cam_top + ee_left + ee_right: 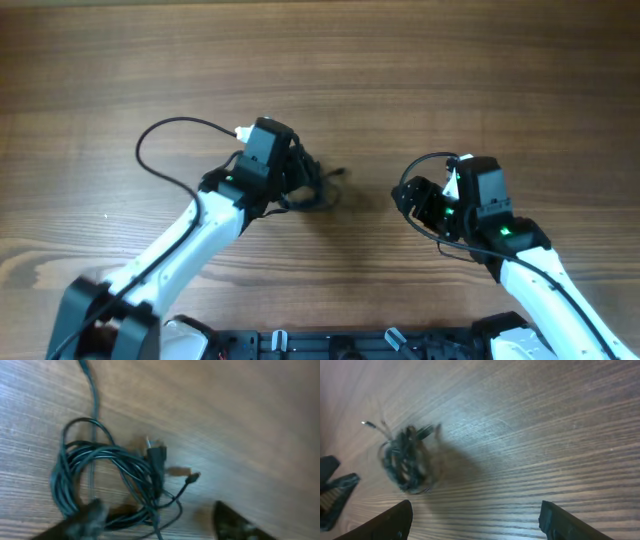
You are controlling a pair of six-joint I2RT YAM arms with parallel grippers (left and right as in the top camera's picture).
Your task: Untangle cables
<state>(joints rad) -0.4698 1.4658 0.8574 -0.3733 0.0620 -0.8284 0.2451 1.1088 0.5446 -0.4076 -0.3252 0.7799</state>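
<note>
Where the cables [318, 190] bunch just 9 o'clock of the table's middle, one plug end pokes toward 3 o'clock, while a loose cord runs off toward 12 in the left wrist view. The left gripper [157, 510] is spread wide, its 9 o'clock finger [87, 515] touching the coil. The right gripper [476, 507] gapes wide, holding nothing, over the wood-grain table [480, 70].

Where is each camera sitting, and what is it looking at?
Overhead: above the table, looking straight down; it shows the cables, the left arm and the right arm.
Left wrist: on the left arm, looking down at the cables up close; the open left pincer shows at the bottom edge.
Right wrist: on the right arm, looking across the table at the cables farther off; the open right pincer shows at the bottom.
Shared: all three see the same cables.
</note>
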